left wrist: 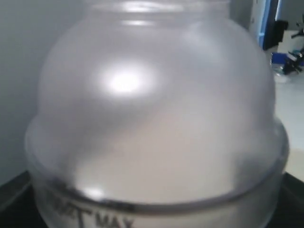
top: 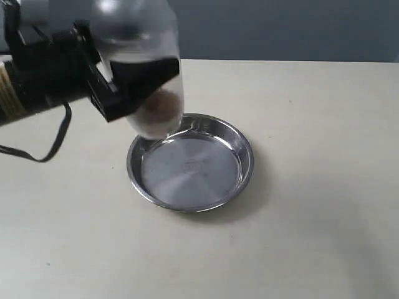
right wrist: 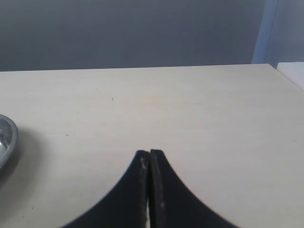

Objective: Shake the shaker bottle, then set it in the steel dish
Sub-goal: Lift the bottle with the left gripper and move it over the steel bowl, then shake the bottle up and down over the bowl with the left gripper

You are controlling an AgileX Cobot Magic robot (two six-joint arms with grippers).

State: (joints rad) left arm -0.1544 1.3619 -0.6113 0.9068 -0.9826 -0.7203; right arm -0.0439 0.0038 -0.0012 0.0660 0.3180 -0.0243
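Note:
The frosted shaker bottle [top: 140, 37] hangs upright in the air above the far left rim of the steel dish [top: 240, 177], with brown granules [top: 163, 106] low inside it. My left gripper [top: 134, 78] is shut around the bottle's middle. In the left wrist view the bottle's domed shoulder [left wrist: 156, 109] fills the picture and leaves the fingers showing only at the lower corners. The shiny dish sits on the pale table, and its edge [right wrist: 5, 137] also shows in the right wrist view. My right gripper [right wrist: 150, 153] is shut on nothing, low over the bare table, away from the dish.
A black cable [top: 43, 149] from the left arm loops over the table left of the dish. The pale tabletop [top: 312, 124] stretches right of the dish, and its far edge meets a grey wall.

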